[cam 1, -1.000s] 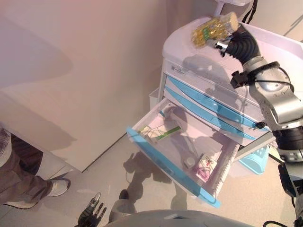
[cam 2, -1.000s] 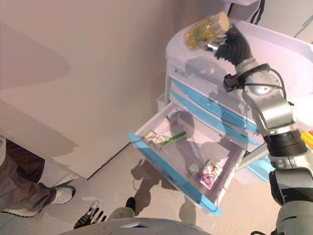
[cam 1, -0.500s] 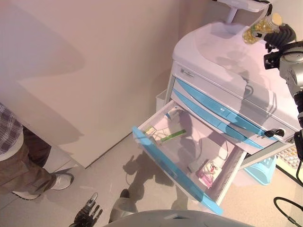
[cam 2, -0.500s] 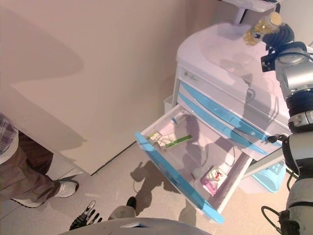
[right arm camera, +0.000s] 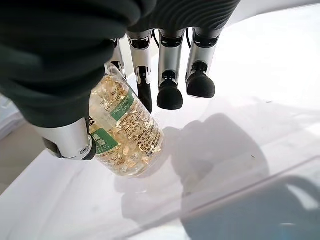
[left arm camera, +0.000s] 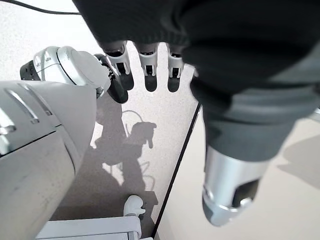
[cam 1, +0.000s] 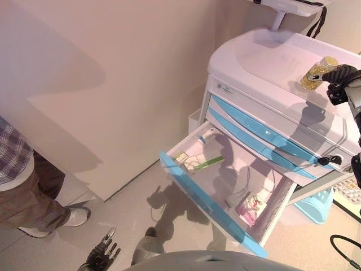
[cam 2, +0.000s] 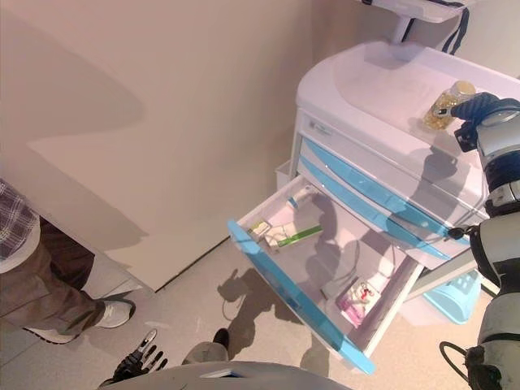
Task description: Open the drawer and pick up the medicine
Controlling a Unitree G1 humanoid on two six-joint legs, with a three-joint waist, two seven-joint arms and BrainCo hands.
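The medicine bottle (right arm camera: 124, 131) is out of the open drawer (cam 1: 225, 189), pinched in my right hand (right arm camera: 75, 75) over the cabinet top, while my left hand (left arm camera: 145, 65) hangs with fingers relaxed.

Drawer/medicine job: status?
Done: the drawer is pulled open, packets inside. In hand: the right hand grips the bottle of yellow capsules, with the bottle's base on or just above the cart top. Left: letting go, if it is to stay there. The left hand hangs open well above the floor.
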